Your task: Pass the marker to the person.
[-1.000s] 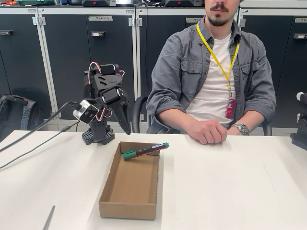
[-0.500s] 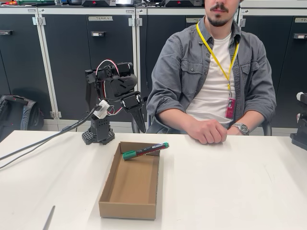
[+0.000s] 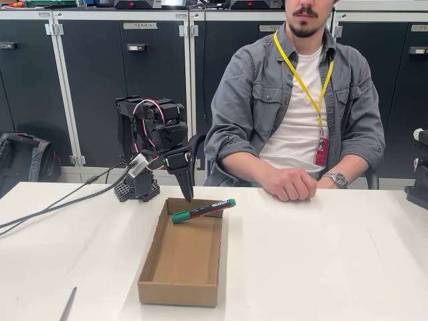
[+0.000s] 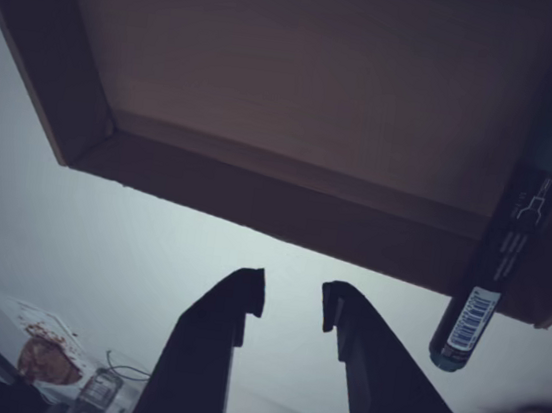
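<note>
The marker (image 3: 202, 210), green at both ends with a dark labelled barrel, lies slantwise across the far end of an open cardboard box (image 3: 179, 293), resting on its rims. My gripper (image 3: 188, 195) points down just behind the box's far rim, left of the marker's green tail and apart from it. In the wrist view the gripper (image 4: 292, 305) is open by a narrow gap with nothing in it, the marker (image 4: 511, 245) lies to the right and the box wall (image 4: 276, 207) just ahead. The person (image 3: 301, 100) sits behind the table, hands (image 3: 291, 183) clasped on its edge.
My arm's base (image 3: 136, 189) stands on the white table (image 3: 321, 261) behind the box, with cables (image 3: 60, 204) trailing left. A black device (image 3: 418, 187) sits at the right edge and a thin grey object (image 3: 67, 304) at the front left. Dark cabinets stand behind.
My arm has swung its gripper to the right and lowered it to the box's far rim. The marker and the person's hands have not moved.
</note>
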{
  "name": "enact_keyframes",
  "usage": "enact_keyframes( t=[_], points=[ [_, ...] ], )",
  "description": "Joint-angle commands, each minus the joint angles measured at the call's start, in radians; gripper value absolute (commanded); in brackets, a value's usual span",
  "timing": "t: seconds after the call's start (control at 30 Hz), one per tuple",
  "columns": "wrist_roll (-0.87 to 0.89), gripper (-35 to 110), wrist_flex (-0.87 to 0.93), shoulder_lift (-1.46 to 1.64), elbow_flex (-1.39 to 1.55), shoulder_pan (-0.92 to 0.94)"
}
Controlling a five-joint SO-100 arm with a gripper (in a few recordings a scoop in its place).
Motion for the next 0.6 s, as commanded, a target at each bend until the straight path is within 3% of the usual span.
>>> enact_keyframes(
  t=[0.0,0.23,0.57],
  points=[
    [0.011,20,-0.028,0.017,-0.011,-0.021],
    [0.051,25,-0.057,-0.049,-0.032,-0.064],
    [0.144,28,0.109,-0.087,-0.087,-0.156]
  ],
)
